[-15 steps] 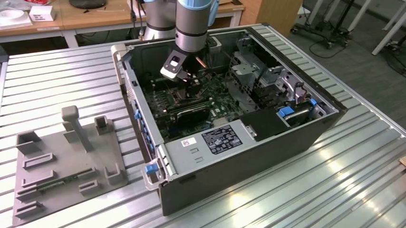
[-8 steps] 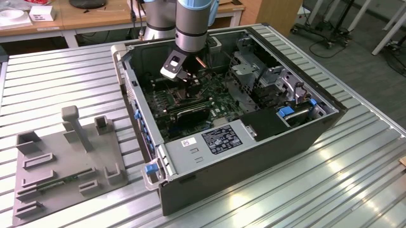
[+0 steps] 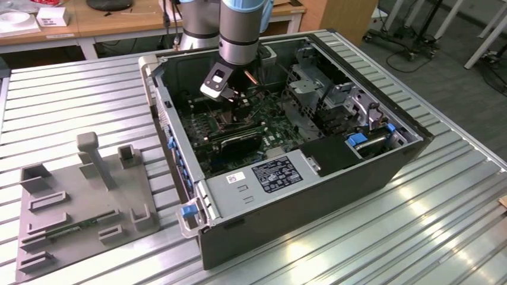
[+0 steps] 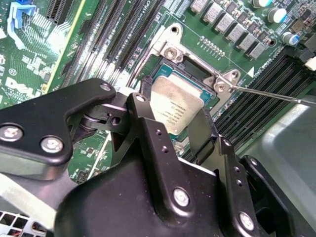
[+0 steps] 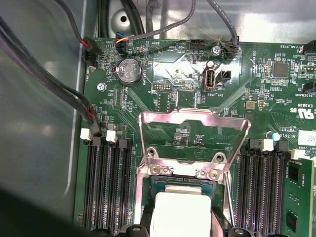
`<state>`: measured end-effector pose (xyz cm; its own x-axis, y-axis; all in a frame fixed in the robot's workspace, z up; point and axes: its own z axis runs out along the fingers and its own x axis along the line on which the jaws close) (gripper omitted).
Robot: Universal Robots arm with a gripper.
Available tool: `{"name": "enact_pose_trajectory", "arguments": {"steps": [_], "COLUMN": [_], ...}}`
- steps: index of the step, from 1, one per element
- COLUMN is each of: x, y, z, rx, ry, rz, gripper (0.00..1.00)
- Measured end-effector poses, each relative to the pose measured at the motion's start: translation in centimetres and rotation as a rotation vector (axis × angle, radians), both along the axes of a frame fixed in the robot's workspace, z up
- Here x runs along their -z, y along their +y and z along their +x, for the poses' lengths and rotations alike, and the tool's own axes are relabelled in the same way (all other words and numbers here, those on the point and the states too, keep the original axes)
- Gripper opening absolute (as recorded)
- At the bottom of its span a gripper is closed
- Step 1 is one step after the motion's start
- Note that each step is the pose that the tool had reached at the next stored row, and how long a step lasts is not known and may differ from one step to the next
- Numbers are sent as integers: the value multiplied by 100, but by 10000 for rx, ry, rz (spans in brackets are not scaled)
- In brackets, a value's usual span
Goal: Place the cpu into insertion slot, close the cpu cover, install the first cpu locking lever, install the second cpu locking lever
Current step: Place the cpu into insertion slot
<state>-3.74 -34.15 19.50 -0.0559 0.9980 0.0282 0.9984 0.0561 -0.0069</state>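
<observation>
The cpu is held by the gripper right at the insertion slot, inside the computer case.
In the exterior view, a metal table is seen with the case on it, and a grey tray is set at eight o'clock from the case. The gripper is placed at about eleven o'clock from the case's middle, over the green motherboard. The cpu cover is flipped open, so the slot is left free. The fingers are about half open on two opposite sides of the cpu. Whether it is fully seated cannot be told. The cpu should be kept flat, lined up with the slot's corners, and never pushed hard.
</observation>
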Motion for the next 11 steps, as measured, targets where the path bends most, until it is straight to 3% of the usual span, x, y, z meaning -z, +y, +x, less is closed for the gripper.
{"name": "enact_pose_trajectory", "arguments": {"steps": [6, 9, 11], "x": [-17, -16, -16], "y": [-1, -1, -1], "z": [-2, -10, -12], "rx": [0, 0, 0], "ry": [-15, -149, -179], "rz": [-4, -4, -4], "gripper": [54, 54, 54]}}
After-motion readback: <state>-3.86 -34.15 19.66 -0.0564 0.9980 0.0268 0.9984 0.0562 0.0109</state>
